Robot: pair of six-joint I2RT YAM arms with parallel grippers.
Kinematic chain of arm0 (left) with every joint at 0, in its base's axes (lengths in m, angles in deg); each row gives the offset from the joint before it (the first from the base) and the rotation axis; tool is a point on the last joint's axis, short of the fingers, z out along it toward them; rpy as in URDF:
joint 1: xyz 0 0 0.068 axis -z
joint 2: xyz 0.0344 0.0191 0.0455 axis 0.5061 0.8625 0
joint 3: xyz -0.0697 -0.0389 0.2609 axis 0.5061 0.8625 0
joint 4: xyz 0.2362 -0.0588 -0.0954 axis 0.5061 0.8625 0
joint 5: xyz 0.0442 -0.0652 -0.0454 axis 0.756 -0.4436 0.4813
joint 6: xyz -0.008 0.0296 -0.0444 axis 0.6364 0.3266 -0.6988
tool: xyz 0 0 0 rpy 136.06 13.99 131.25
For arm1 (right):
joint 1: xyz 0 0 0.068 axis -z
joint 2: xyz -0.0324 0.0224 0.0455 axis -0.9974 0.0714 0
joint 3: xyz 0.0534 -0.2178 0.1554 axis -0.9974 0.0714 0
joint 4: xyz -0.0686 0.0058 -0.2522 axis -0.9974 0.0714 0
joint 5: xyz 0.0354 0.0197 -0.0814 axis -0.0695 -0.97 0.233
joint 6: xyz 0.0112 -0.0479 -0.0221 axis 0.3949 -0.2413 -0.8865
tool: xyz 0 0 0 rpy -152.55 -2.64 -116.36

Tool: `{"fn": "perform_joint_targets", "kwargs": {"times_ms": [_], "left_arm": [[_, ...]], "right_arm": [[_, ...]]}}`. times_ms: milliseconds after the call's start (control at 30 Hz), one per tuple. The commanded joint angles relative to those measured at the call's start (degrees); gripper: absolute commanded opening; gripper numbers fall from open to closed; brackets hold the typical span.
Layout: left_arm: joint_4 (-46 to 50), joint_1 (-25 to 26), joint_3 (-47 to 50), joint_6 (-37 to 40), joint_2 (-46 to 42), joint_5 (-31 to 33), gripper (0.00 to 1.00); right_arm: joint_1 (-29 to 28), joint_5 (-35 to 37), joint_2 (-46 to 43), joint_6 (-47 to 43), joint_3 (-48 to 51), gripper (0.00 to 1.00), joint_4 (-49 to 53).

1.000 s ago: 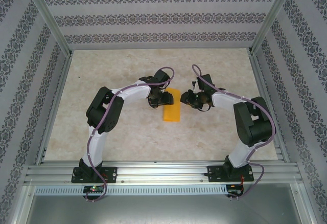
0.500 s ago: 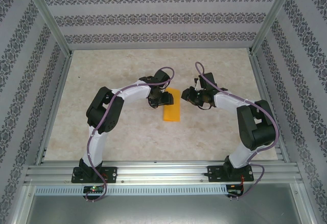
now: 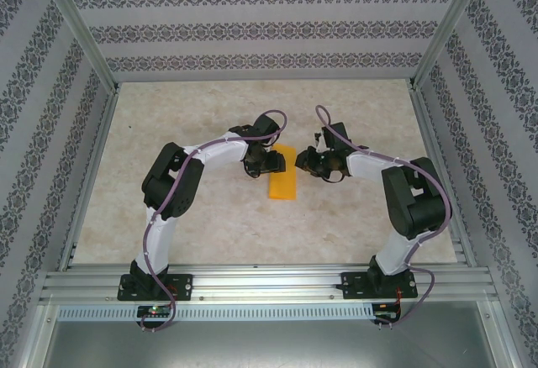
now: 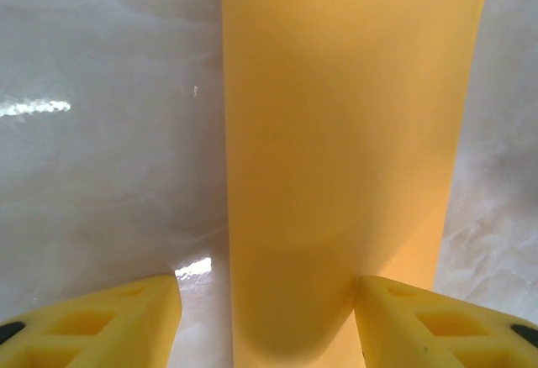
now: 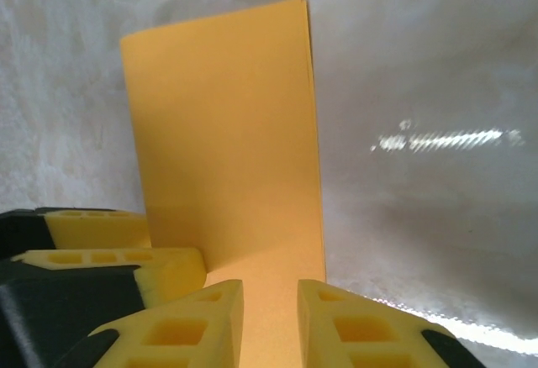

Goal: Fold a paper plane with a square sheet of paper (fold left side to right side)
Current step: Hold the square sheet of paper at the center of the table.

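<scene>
- Lying flat on the marble-pattern table [image 3: 168,133], the orange paper sheet [image 3: 282,185] is folded over into a narrow upright rectangle near the table centre, between the two arms.
- Top external view: the left gripper [image 3: 275,163] sits at the left long edge of the sheet, toward its far end. The right gripper [image 3: 304,163] is just beside the right long edge, facing the left one across the sheet.
- Left wrist view: the orange paper sheet [image 4: 345,133] runs as a strip from the bottom of the frame to the top, passing under the right finger.
- Left gripper [image 4: 265,292]: jaws wide apart. The right yellow finger is over the strip, well inside its edge, and the left finger is clear of it. Nothing is clamped.
- Right wrist view: the orange paper sheet [image 5: 227,133] extends away from the fingertips, with the two stacked layers visible along its right edge.
- Right gripper [image 5: 271,301]: jaws nearly together, with a narrow gap left. The yellow fingers [image 5: 353,326] are over the near end of the sheet, and paper shows through the gap. Whether the tips press on the paper cannot be told.
</scene>
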Motion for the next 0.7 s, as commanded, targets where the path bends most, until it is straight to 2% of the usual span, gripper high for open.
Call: {"fn": "perform_joint_targets", "kwargs": {"times_ms": [0,667], "left_arm": [[-0.73,1.99,0.19,0.02,4.25,-2.56,0.59],[-0.36,1.87,0.11,0.29,3.18,-2.3,0.59]], "right_arm": [[-1.26,-1.53,1.9,0.92,-1.86,0.22,-1.52],[-2.66,2.69,8.53,-3.55,-4.5,0.18,6.89]]}}
